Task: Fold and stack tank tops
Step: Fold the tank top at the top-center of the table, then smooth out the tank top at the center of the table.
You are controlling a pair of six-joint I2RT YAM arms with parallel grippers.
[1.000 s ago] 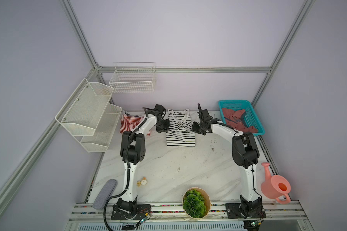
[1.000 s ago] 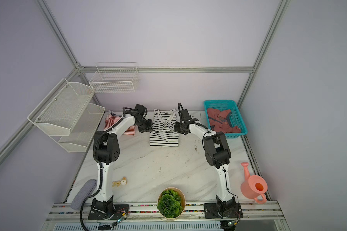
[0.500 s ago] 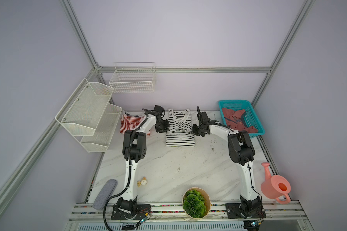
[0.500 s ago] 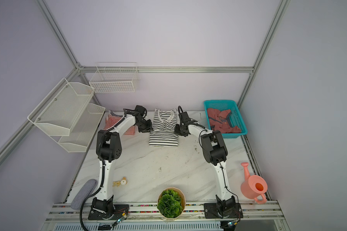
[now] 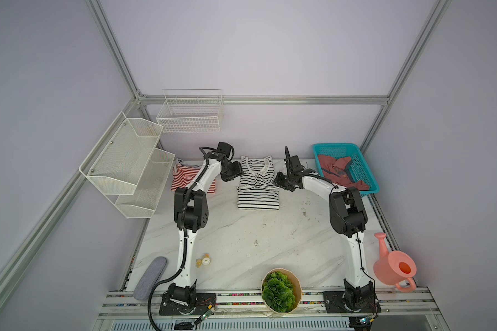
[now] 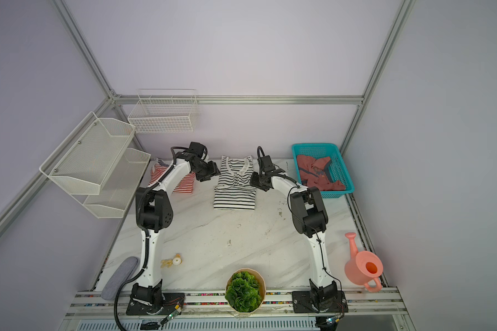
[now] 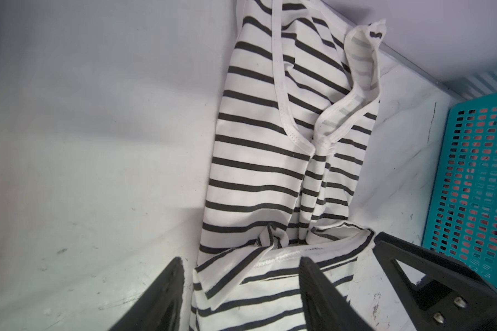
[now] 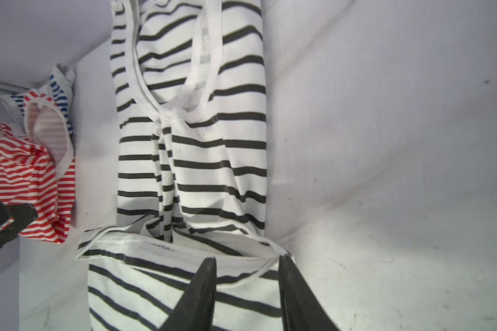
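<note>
Where it lay at the back middle of the table (image 5: 256, 238), the black-striped top (image 5: 258, 183) was folded, its hem (image 7: 284, 253) doubled up over the body and its straps toward the back wall. The same fold showed in both top views (image 6: 235, 183).

The left gripper (image 5: 238, 175) sat at the top's left edge, a little above the doubled hem. In the left wrist view its jaws (image 7: 240, 266) stood apart, with the hem's corner lying loose between the black fingers (image 7: 161, 295) and nothing pinched.

The right gripper (image 5: 278, 182) sat at the opposite edge, closer to the hem. In the right wrist view it (image 8: 247, 266) was also spread, its fingers (image 8: 201, 289) straddling the hem's other corner without clamping it.

The red-striped top (image 5: 190, 179) lay flat on the table just to the left, apart from the black-striped one and partly hidden behind the left arm. The dusty-red top (image 5: 339, 172) lay crumpled inside the teal basket (image 5: 334, 146) at the back right corner.
</note>
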